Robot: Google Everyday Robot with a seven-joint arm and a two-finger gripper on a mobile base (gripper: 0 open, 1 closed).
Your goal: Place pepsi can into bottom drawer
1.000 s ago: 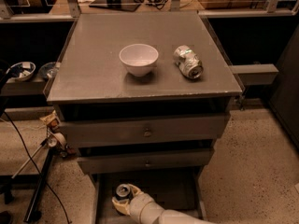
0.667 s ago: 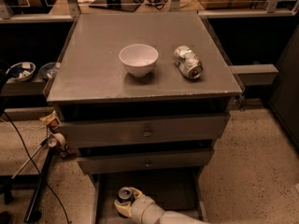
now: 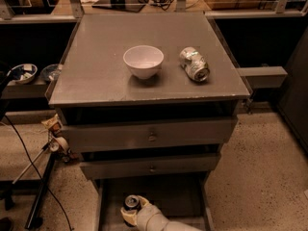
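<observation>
The pepsi can is held upright in my gripper, being lowered into the open bottom drawer at the lower edge of the camera view; only its silver top and dark upper rim show. My gripper reaches in from the bottom of the picture on a white padded arm and sits right against the can's near side, its pale fingers wrapped around the can's lower part. The can's body is hidden behind the gripper.
A white bowl and a dented silver-and-green can lie on the grey cabinet top. Two upper drawers with small knobs are slightly pulled out above the bottom drawer. Cables and a stand are on the left floor.
The arm and can have shifted slightly toward the front of the drawer and lower in view. The bowl and dented can have not moved.
</observation>
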